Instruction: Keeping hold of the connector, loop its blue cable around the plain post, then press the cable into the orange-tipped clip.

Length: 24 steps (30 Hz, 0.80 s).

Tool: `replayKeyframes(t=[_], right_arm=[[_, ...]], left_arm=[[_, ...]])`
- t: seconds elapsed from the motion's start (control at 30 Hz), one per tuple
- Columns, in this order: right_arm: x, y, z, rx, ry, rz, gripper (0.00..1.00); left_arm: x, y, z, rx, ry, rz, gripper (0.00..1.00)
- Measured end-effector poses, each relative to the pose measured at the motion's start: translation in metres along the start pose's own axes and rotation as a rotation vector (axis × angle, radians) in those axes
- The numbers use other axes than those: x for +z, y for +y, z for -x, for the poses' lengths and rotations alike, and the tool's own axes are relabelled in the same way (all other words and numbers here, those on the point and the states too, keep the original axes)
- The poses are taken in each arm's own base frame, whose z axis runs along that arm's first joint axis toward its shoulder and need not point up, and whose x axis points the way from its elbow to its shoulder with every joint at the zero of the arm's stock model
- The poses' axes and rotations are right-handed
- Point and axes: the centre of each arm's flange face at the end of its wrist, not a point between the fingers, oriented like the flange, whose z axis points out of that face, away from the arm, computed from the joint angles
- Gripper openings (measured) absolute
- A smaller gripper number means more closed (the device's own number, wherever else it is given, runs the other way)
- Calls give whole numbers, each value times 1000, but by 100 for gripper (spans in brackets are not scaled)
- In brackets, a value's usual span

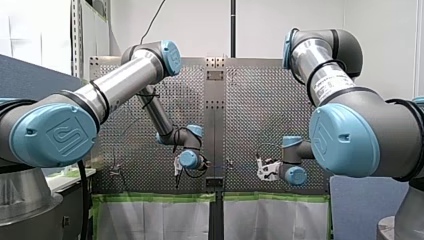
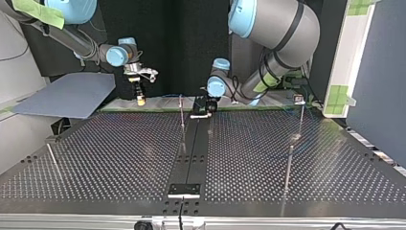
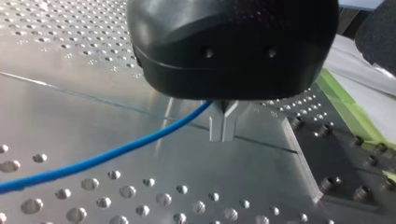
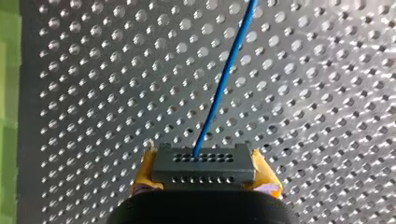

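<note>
right gripper [image 4: 202,158]: yellow pads [image 4: 264,175] clamped on either side of the dark connector [image 4: 204,173], held well off the centre rail [image 2: 190,158], toward the top view's left.
blue cable [image 4: 224,79]: leaves the connector's face and runs out over the perforated counter [image 2: 119,153] toward the rail.
left gripper [image 3: 224,133]: low over the rail's far end in the top view. its metal fingers look pressed together with the cable running into their root, so we read them as pinched on the cable.
post and clip: a thin post [image 2: 182,115] stands just beside the rail and others stand well apart from it. we cannot tell which is plain and which carries the orange tip.
risk, slip: we judge that a pull away from the rail could drag the cable through the metal fingers, or tug the connector out from between the pads.
risk, snag: a slack run near the rail could catch the wrong post or sag onto the counter's holes.
risk, crowding: both arms closing on the rail could meet.
surface: dull metal plate, evenly drilled, edged with green tape [image 1: 160,197].
room: white walls, and a grey-blue panel [image 2: 67,96] at the top view's left, far from the rail.
</note>
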Motion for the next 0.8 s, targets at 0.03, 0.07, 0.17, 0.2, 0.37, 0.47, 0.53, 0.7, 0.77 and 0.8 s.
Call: replayKeyframes(t=[0.03, 0.07, 0.17, 0.2, 0.37, 0.47, 0.53, 0.7, 0.77, 0.8], right_arm=[[1, 0, -1, 0, 5, -6, 0], [1, 1, -1, 1, 9, -11, 0], [4, 2, -3, 7, 23, -28, 0], [5, 3, -3, 10, 27, -32, 0], [7, 8, -4, 16, 30, -35, 0], [7, 9, -3, 16, 26, -34, 0], [7, 10, -3, 15, 24, -33, 0], [7, 11, -3, 14, 23, -31, 0], [7, 11, -3, 13, 23, -31, 0], [7, 11, -3, 12, 22, -31, 0]], left_arm=[[0, 0, 0, 0, 0, 1, 0], [0, 0, 0, 0, -1, 1, 0], [1, 1, 1, -1, -4, 2, 0], [1, 1, 1, -1, -4, 3, 0], [1, 2, 1, -2, -5, 3, 0], [1, 2, 1, -2, -5, 4, 0], [1, 2, 1, -2, -5, 4, 0], [1, 2, 1, -2, -5, 5, 0], [1, 3, 1, -2, -5, 5, 0], [1, 3, 1, -1, -5, 6, 0]])
